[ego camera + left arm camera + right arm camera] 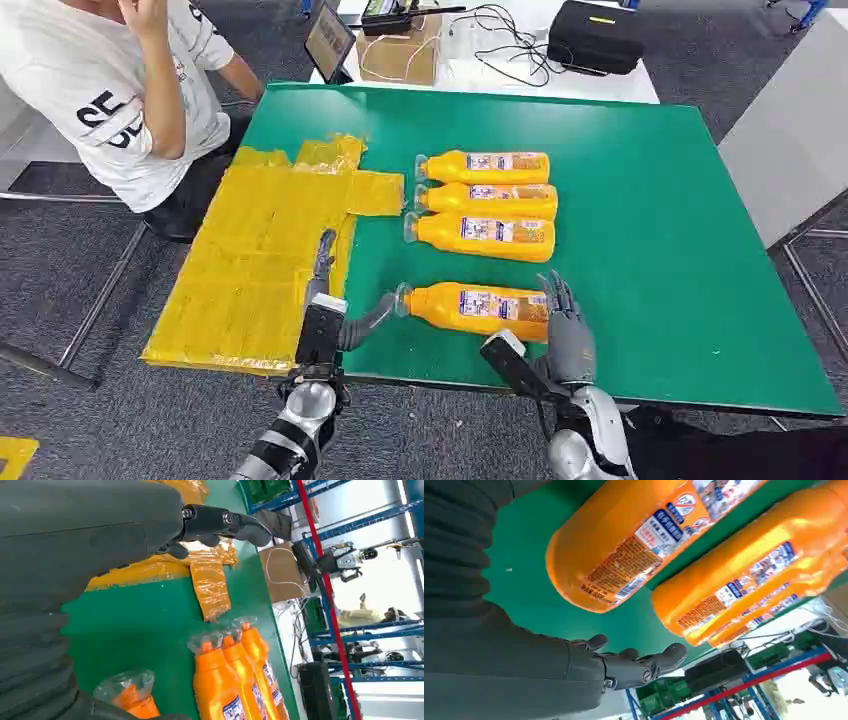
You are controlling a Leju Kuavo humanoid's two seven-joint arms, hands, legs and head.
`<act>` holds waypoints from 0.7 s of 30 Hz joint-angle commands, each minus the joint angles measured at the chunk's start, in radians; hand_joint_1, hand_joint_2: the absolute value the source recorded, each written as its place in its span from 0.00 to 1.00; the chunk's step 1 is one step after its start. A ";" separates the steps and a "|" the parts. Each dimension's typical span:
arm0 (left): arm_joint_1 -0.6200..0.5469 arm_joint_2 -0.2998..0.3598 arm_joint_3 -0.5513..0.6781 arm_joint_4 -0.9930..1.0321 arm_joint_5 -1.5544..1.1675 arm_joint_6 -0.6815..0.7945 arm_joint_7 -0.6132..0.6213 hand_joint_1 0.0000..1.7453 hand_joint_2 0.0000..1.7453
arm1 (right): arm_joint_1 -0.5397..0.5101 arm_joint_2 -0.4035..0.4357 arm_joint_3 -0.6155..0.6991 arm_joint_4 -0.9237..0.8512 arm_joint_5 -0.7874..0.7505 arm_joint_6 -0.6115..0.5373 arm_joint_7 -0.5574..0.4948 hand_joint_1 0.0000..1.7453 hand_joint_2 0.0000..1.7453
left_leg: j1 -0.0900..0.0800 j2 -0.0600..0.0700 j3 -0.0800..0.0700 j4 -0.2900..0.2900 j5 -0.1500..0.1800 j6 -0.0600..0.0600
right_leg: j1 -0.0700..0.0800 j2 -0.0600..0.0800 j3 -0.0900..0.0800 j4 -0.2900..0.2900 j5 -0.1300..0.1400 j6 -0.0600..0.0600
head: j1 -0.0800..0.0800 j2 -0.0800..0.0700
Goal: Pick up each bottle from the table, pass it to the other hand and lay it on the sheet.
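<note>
Four orange plastic bottles lie on their sides on the green table (650,200), necks pointing toward the yellow sheet (260,260). Each has a smooth, rounded body, a printed paper label and a clear crinkled wrap over the cap. Three of them form a tight row at mid-table: the far bottle (485,166), the middle bottle (488,199) and the near-row bottle (482,234), side by side and touching or nearly so. The fourth, the nearest bottle (478,308), lies apart from the row, close to the table's front edge and between my two hands.

The sheet is a glossy, wrinkled yellow film made of joined panels, spread flat over the table's left part, one corner overhanging the front edge. No bottle lies on it.

My left hand (330,300) is released and holds nothing: dark fingers (220,522) stretched over the sheet's edge, the thick grey thumb reaching toward the wrapped neck of the nearest bottle. I cannot tell whether the thumb touches it.

My right hand (565,325) is also released, fingers (644,662) extended and slightly spread, standing just beside the flat base of the nearest bottle, not closed on it.

A person (120,90) in a white printed shirt sits beyond the sheet's far left corner.
</note>
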 commanded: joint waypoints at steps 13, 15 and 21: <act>-0.027 -0.005 0.023 0.062 -0.007 -0.084 0.029 0.00 1.00 | -0.256 -0.065 0.079 0.393 0.110 0.153 0.085 0.00 1.00 | 0.001 0.004 0.006 0.000 -0.002 -0.001 | 0.001 0.003 0.006 -0.001 -0.001 -0.002 | 0.000 0.000; -0.031 0.003 0.032 0.072 0.004 -0.096 0.034 0.00 1.00 | -0.313 -0.068 0.104 0.477 0.101 0.202 0.077 0.00 1.00 | 0.000 0.004 0.004 -0.001 -0.001 -0.001 | 0.001 0.004 0.003 -0.001 0.000 -0.001 | 0.000 0.000; -0.028 0.007 0.044 0.079 0.007 -0.119 0.027 0.00 1.00 | -0.380 -0.067 0.150 0.599 0.095 0.258 0.070 1.00 1.00 | 0.001 0.003 0.004 -0.001 -0.001 -0.001 | 0.001 0.003 0.004 -0.001 0.000 -0.001 | 0.000 0.000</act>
